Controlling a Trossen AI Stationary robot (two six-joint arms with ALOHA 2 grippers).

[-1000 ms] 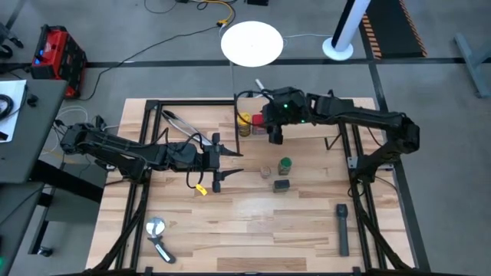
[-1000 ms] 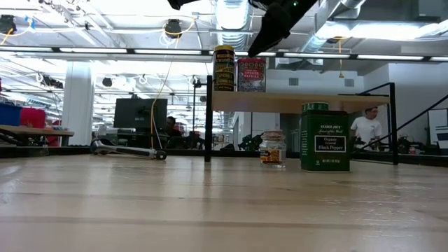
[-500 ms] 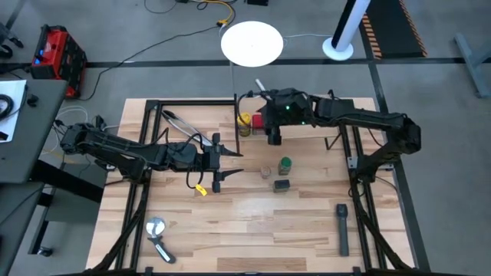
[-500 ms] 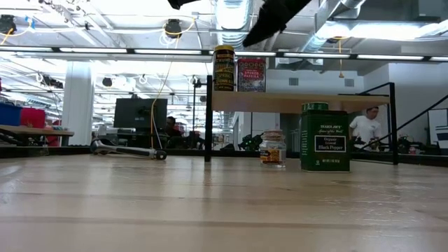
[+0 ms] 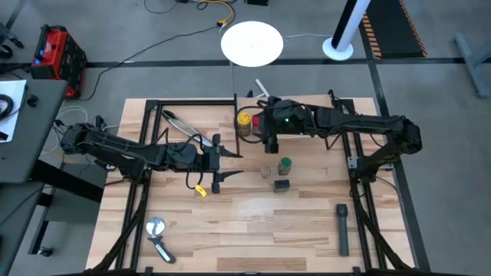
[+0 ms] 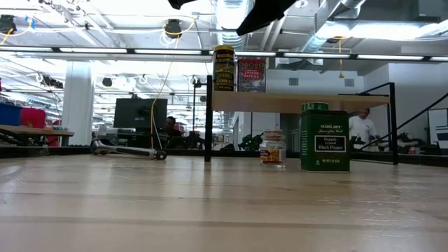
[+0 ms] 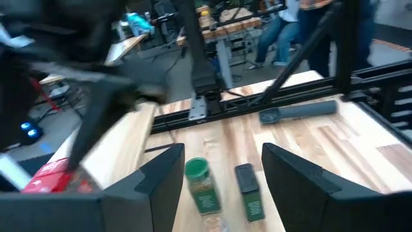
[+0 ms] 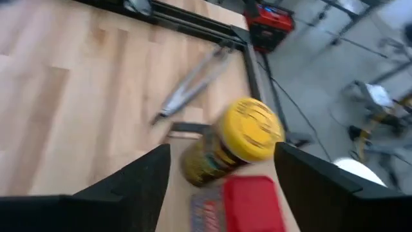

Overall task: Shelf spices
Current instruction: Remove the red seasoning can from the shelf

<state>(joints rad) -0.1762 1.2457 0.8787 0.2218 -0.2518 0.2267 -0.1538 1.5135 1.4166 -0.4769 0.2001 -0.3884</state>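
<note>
Shelf (image 5: 307, 138) from above carries the yellow jar (image 5: 245, 119), my right hand (image 5: 273, 139) over its front edge, my left hand (image 5: 218, 162) waiting mid-counter. Level view: yellow jar and red tin (image 6: 251, 75) stand upright together, set at one end, I'd judge, to leave room for the green tin (image 6: 325, 141) and small jar (image 6: 272, 148) below. My right wrist view shows my fingers spread, holding nothing; left likewise.

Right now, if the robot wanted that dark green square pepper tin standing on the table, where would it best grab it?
Probably from above, closing across two opposite flat sides of the dark green square pepper tin. It stands upright on the wooden table, and the flat walls give the fingers parallel faces. The small clear jar beside it stands apart, leaving some room. The open left hand looks nearest.
</note>
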